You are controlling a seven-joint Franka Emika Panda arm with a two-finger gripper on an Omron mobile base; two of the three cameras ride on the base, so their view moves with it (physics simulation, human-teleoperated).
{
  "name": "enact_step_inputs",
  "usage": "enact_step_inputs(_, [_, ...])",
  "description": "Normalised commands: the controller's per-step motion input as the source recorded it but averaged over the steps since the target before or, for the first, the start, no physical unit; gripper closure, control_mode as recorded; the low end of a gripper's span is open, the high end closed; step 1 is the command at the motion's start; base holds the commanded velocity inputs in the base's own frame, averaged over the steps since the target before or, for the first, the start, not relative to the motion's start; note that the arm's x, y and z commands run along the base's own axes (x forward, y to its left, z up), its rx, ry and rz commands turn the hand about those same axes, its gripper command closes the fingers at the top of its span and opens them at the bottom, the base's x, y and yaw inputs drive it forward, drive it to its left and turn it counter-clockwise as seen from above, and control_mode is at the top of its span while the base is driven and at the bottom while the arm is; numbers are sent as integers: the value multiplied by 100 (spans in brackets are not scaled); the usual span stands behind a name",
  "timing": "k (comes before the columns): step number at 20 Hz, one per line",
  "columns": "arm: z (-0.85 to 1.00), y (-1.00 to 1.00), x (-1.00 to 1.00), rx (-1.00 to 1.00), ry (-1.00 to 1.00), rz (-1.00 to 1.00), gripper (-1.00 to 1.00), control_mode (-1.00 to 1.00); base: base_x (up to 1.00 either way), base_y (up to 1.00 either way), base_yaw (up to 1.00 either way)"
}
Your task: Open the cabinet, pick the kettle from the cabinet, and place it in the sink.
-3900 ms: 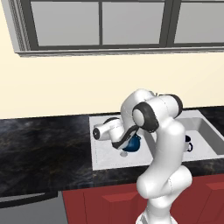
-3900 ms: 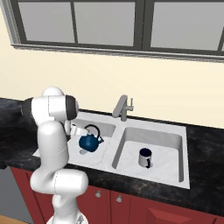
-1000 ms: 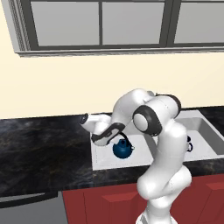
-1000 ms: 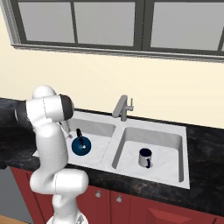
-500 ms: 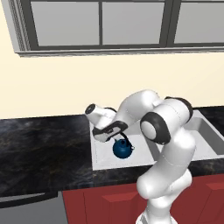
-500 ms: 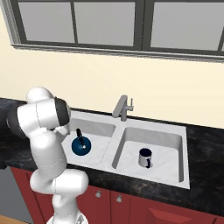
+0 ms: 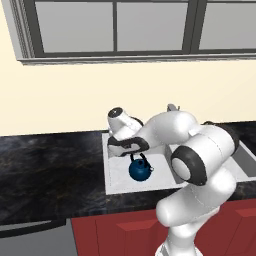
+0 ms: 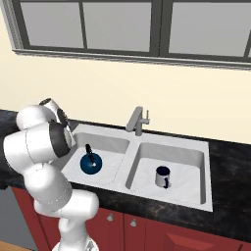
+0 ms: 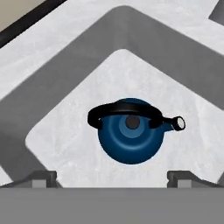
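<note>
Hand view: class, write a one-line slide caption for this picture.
Blue kettle sitting upright on the floor of the sink basin, below the robot's open hand.

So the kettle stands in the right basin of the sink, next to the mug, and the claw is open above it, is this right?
Not quite: the kettle stands alone in the left basin of the sink; the mug is in the right one, as the right base view shows. The rest holds: the claw is open above it.
</note>
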Motion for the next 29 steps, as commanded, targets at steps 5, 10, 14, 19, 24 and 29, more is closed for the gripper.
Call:
enact_step_inputs(5, [45,0,-26,13,-1,15,-100,-100,0,0,0])
enact_step_inputs(10, [46,-2,-29,11,-3,17,-100,-100,0,0,0])
enact_step_inputs(14, [46,-3,-31,12,-5,20,-100,-100,0,0,0])
enact_step_inputs(19, [47,-2,-33,9,-6,20,-100,-100,0,0,0])
enact_step_inputs(24, [47,-1,-30,3,-4,17,-100,-100,0,0,0])
enact_step_inputs(29, [49,-1,-28,0,0,12,-100,-100,0,0,0])
